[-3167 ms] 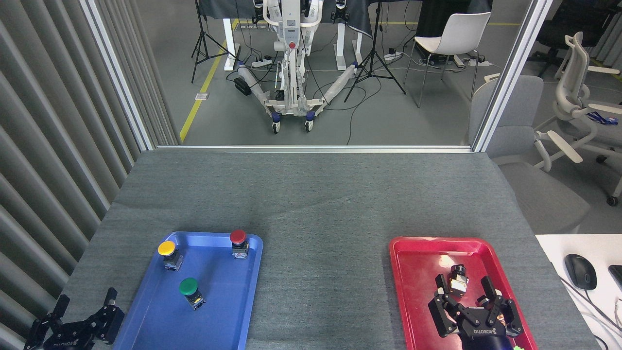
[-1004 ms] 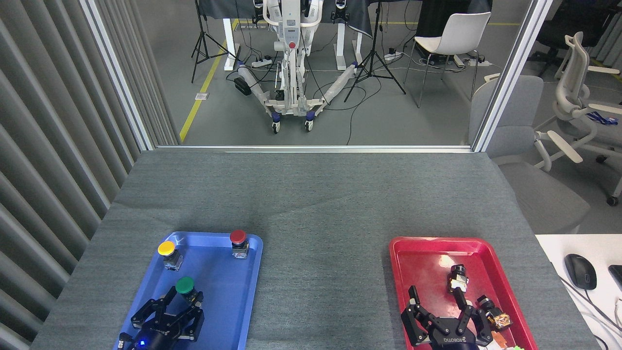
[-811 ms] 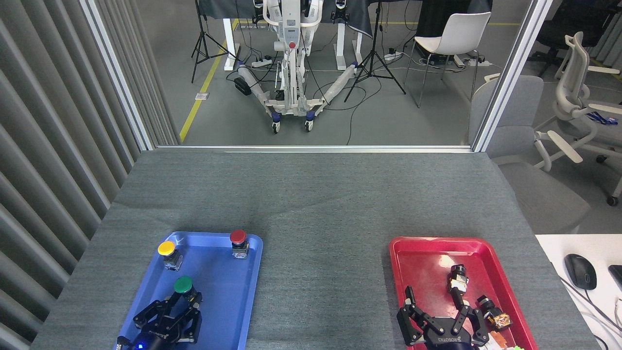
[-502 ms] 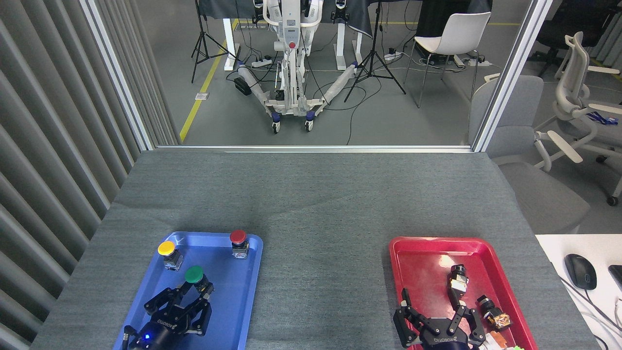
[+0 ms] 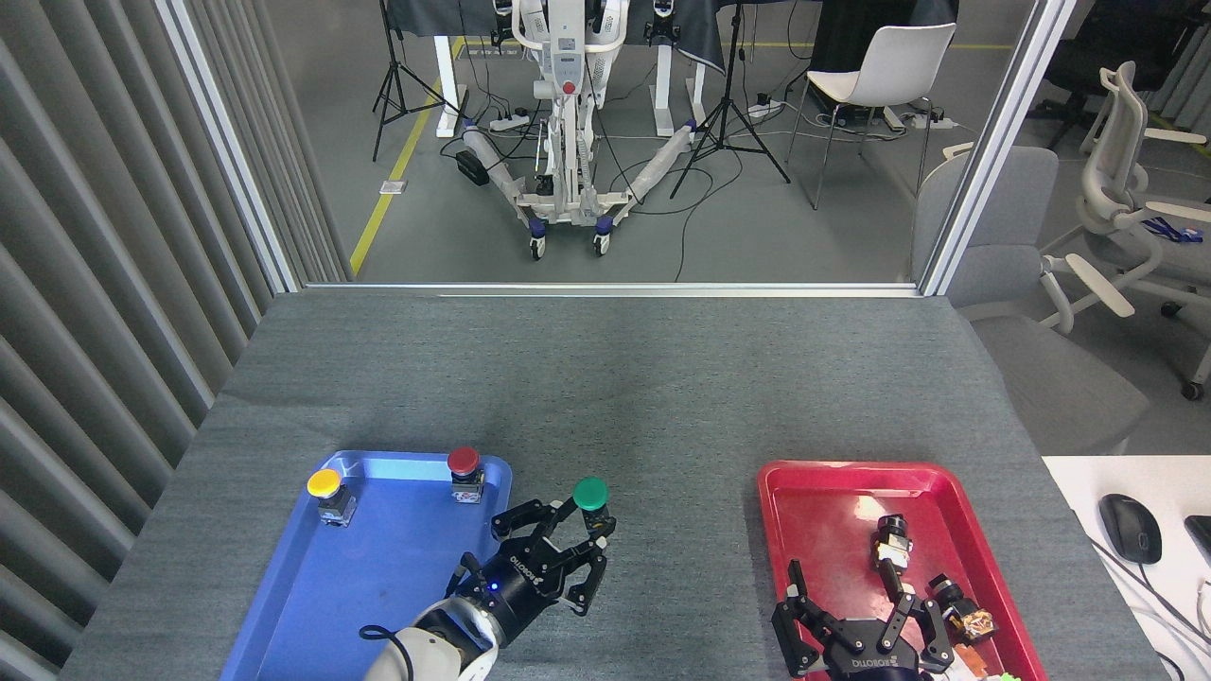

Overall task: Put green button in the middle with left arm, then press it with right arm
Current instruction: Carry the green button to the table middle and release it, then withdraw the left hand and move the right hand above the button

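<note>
The green button [image 5: 590,494] is held up over the bare grey felt between the two trays, just right of the blue tray's rim. My left gripper [image 5: 572,539] is shut on the green button, its black fingers closed around the switch body below the green cap. The middle [image 5: 653,530] of the table lies under and to the right of it. My right gripper [image 5: 847,605] sits low over the near end of the red tray [image 5: 785,501], fingers spread open and holding nothing.
The blue tray [image 5: 378,586] at the left holds a yellow button [image 5: 324,483] and a red button [image 5: 463,462] near its far edge. Small dark parts [image 5: 889,544] lie in the red tray. A computer mouse [image 5: 1131,528] rests on a white desk at the right.
My left gripper closed on the green button in the blue tray, lifted it and carried it right, out over the felt between the trays. The right gripper drifted slightly left and stayed open.
</note>
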Available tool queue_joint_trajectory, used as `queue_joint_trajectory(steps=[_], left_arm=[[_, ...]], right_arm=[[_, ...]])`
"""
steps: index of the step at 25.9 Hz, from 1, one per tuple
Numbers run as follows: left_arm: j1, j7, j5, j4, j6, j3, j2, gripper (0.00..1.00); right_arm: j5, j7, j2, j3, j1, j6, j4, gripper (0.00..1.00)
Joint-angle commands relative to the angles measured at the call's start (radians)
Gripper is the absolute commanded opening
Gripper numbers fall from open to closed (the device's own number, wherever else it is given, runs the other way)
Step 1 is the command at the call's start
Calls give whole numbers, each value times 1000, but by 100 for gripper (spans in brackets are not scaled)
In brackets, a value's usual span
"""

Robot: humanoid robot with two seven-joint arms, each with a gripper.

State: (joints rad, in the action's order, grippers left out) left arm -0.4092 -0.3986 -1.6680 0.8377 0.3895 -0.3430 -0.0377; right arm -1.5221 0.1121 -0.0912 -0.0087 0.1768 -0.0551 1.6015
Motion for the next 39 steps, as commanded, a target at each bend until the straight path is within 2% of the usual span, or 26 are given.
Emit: queue_joint_trajectory(steps=[1,5,9,14,15,18,20,21,23,24,26,28,32,34,36,39], left_arm=[[-34,-17,-39,-100,-17,-16,-68,0],[-46,-49,-41,-183,-8,-27,-97,0],[-46,-52,-41,-192,-34,-96,-97,0],[-48,-65,-44,-195,-38,-105,-97,0],[-48,-65,-44,-198,-40,-106,-97,2],[-46,-65,-44,-198,-70,-122,-97,19],[-46,-62,-35,-198,-104,-151,-97,40],[-46,-63,-27,-198,-110,-162,-97,64],[-45,-65,-18,-192,-109,-160,-96,77],[-43,-66,-13,-190,-110,-160,-97,87],[-43,-66,-12,-184,-110,-163,-97,97],[-43,-66,-12,-184,-109,-163,-97,99],[-28,-66,-13,-123,-110,-162,-93,99],[32,-54,-12,-17,-121,-154,-84,99],[86,-48,4,104,-147,-122,-44,99],[174,-49,31,248,-210,-45,-2,99]], right_arm=[[0,1,-4,-1,-10,1,-2,100],[0,0,2,1,-10,-2,-3,100],[-1,0,10,1,-11,-5,-3,100],[-6,0,19,1,-11,-8,-14,99],[-7,-2,22,1,-14,-8,-15,99],[-10,-2,28,13,-27,-8,-22,99],[-12,-3,36,22,-34,-8,-26,98],[-12,-5,37,24,-36,-8,-28,97],[-13,-6,42,33,-40,-8,-37,95],[-13,-8,48,41,-40,-5,-38,95],[-13,-8,51,44,-42,-5,-40,92],[-12,-9,53,45,-42,-5,-40,89],[-12,-9,54,67,-54,-2,-55,65],[-12,-9,60,84,-74,-2,-69,58],[-12,-9,68,105,-94,-2,-78,53],[-13,-12,76,138,-128,-8,-100,33]])
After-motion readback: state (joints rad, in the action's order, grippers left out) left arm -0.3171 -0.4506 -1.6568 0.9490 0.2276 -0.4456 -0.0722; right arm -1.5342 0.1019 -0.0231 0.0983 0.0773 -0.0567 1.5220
